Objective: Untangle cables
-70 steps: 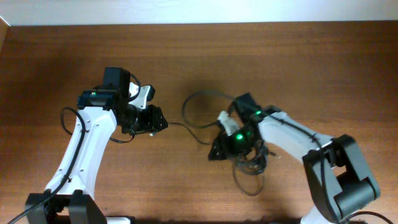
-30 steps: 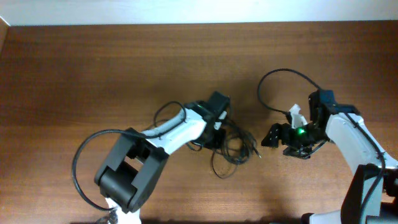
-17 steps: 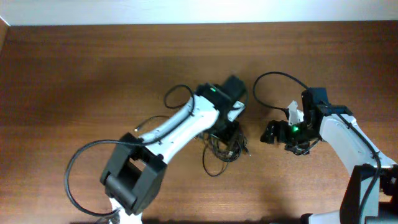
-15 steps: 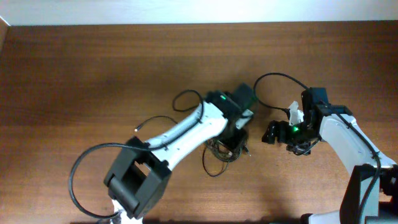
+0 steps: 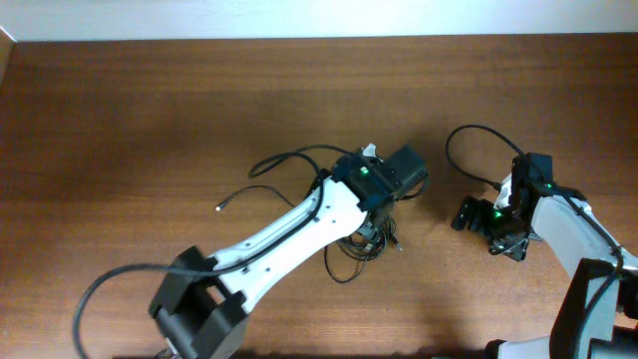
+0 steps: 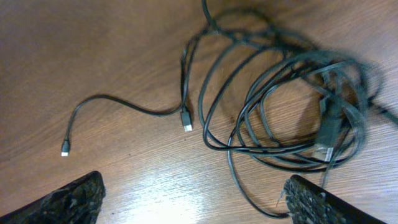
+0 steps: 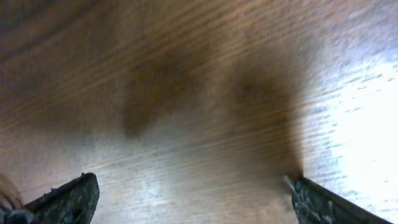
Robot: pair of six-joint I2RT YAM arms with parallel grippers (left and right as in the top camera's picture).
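**Item 1. Cables (image 6: 329, 112).** Thin black cords lie on the table (image 5: 150, 120) near its centre, under the left arm's wrist. Most are heaped in one knot of overlapping loops, with a blurred plug caught in the middle. The crossings are too dense to tell how many cords there are.

**Item 2. Loose strand (image 6: 134, 107).** It leaves the heap and runs out to the left, flat on the wood. A silver-tipped plug (image 6: 186, 119) lies just beside the outermost loop, and a smaller plug (image 6: 64, 149) lies well apart at the far-left end. It looks partly freed, with one end laid away from the knot so that it can be followed.

**Item 3. Left gripper (image 6: 196, 200).** The jaws are spread wide with nothing between them, and it hangs above the table at the near edge of the heap. It seems placed to look over the knot and choose a loop to grasp next.

**Item 4. Right gripper (image 7: 194, 200).** The jaws are also spread wide and empty, with only bare wood in its view. It sits to the right of the heap, apart from it. This probably leaves the other arm room, and puts it within reach to pin or pull a second cord.

**Item 5. Progress.** This looks like an early or middle stage, as the main knot is not yet undone.
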